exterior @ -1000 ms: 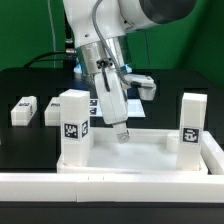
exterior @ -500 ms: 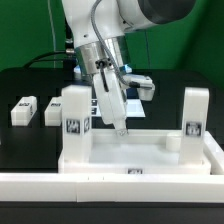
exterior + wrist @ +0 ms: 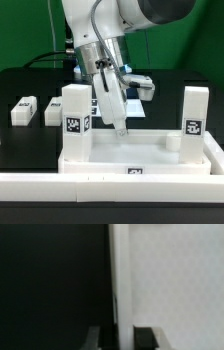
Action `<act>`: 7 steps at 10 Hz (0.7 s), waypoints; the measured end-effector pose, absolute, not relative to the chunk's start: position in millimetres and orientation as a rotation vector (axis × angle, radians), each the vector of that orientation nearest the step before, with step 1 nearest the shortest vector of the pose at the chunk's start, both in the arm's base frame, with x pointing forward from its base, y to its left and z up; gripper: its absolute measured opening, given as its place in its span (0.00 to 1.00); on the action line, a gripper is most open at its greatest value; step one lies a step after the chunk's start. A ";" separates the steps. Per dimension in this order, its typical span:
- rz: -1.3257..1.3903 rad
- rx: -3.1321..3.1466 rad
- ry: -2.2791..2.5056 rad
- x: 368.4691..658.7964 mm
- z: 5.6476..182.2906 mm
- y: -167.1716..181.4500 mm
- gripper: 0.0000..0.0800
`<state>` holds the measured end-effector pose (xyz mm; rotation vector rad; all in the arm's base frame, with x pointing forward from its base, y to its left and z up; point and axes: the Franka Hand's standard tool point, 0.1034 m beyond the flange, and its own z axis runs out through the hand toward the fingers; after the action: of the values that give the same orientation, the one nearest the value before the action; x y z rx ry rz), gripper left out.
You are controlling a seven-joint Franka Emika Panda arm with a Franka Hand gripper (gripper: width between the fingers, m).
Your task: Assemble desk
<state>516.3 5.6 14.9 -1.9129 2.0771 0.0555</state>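
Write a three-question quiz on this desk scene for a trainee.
1. How many legs stand upright on the slab?
2. True or false: the end effector hangs high above the slab.
3. In the wrist view, what lies between the end effector's fingers? A) a leg's tag B) the slab's white edge C) nothing

Key: 1) two; 2) false, it is down at the slab; 3) B.

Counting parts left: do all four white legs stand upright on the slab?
No: one white square leg and a second leg stand on the white rimmed slab; two loose legs lie on the black table.
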 end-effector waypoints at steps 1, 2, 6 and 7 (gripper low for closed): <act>0.055 -1.913 2.077 516.3 14.9 5.6 0.08; 0.055 -1.913 2.077 516.3 14.9 5.7 0.08; 0.055 -1.914 2.076 516.3 14.9 5.4 0.08; 0.026 -1.999 1.986 513.6 15.0 -3.5 0.08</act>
<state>513.6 -3.5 15.0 -1.9992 1.9860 0.0259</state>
